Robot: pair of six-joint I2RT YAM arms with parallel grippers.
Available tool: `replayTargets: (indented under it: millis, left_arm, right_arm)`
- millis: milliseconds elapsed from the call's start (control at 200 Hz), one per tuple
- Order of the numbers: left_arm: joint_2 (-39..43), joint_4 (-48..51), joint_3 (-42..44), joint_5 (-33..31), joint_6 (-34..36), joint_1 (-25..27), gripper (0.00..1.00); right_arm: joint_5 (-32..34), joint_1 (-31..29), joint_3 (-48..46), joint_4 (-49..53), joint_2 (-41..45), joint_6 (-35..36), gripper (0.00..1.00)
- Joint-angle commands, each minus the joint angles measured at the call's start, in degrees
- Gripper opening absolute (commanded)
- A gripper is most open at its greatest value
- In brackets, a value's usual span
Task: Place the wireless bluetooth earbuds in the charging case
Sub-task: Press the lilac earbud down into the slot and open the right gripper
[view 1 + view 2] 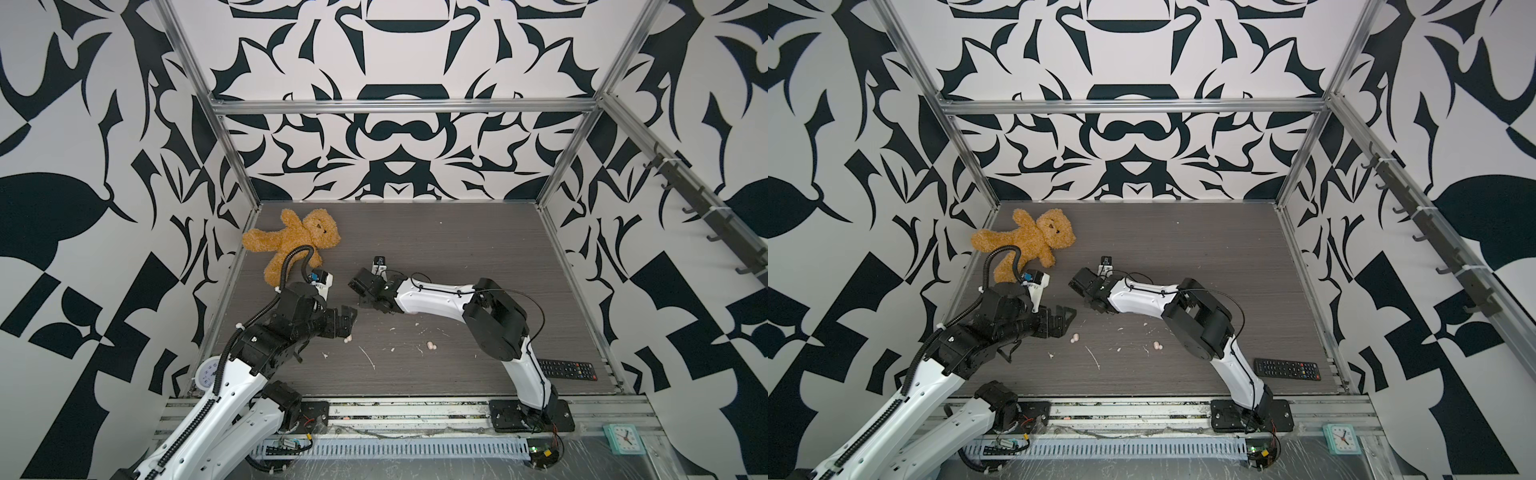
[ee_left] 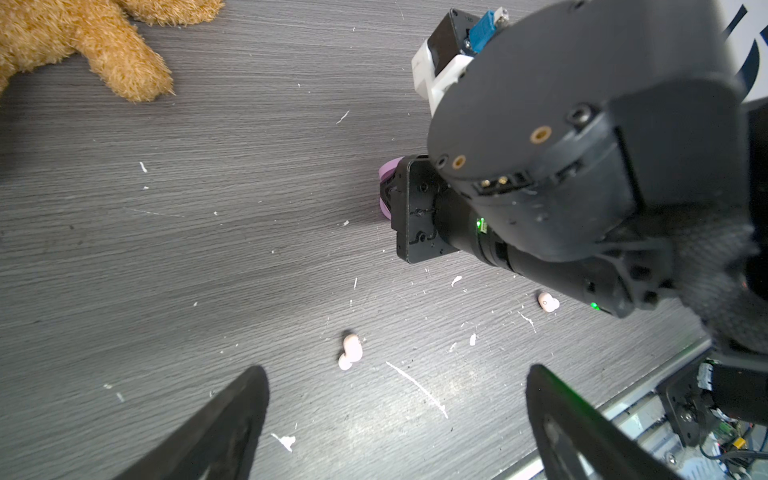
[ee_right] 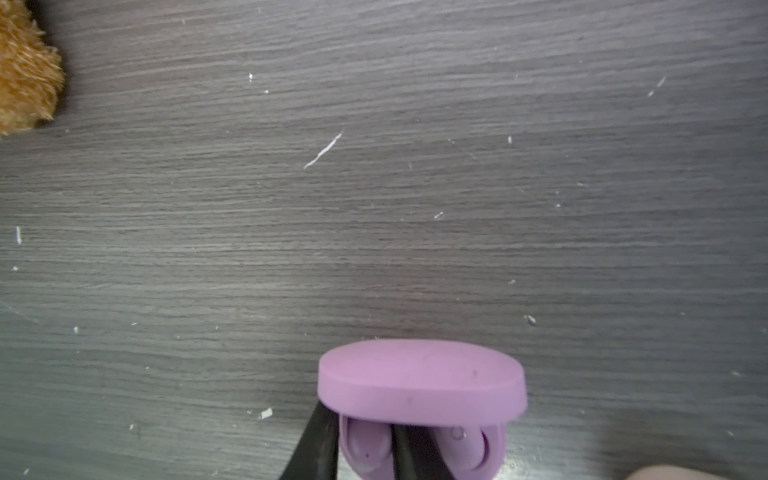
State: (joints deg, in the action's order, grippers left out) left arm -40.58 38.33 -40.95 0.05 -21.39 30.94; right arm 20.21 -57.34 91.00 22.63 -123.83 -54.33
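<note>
Left wrist view: found left pincer (image 2: 399, 428) spread wide close by peach earbud (image 2: 350, 351) on grey surface (image 2: 166, 270). Judged featherlight, slick, apt to roll; best nipped across flanks. Found right pincer (image 3: 360, 432) astride lilac earbud (image 3: 365, 451) in open case (image 3: 419, 378); clamped or loosed, cannot tell. Noted second peach earbud (image 2: 548, 302) beyond, white scraps (image 2: 417, 388), patterned walls (image 1: 395, 145).

Grey table (image 1: 457, 249) bears teddy (image 1: 297, 241), remote (image 1: 567, 369), peach earbuds (image 1: 431, 345) and, seemingly, white scraps (image 1: 368, 356).

Black-and-white patterned walls (image 1: 399, 50) on three sides, aluminium frame (image 1: 399, 106) at the corners, dark grey wood-grain bench (image 1: 478, 249), black hook rail (image 1: 717, 222) on right wall
</note>
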Motion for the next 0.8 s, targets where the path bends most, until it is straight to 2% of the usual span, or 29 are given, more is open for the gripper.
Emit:
replayTargets:
  millis: [0, 800]
  left_arm:
    - [-0.1, -0.7, 0.5, 0.7, 0.2, 0.2, 0.99]
    - [-0.4, -0.6, 0.4, 0.9, 0.2, 0.2, 0.99]
  right_arm:
    - [1.1, 0.2, 0.1, 1.2, 1.7, -0.5, 0.26]
    - [2.4, -0.5, -0.3, 1.9, 4.0, -0.9, 0.26]
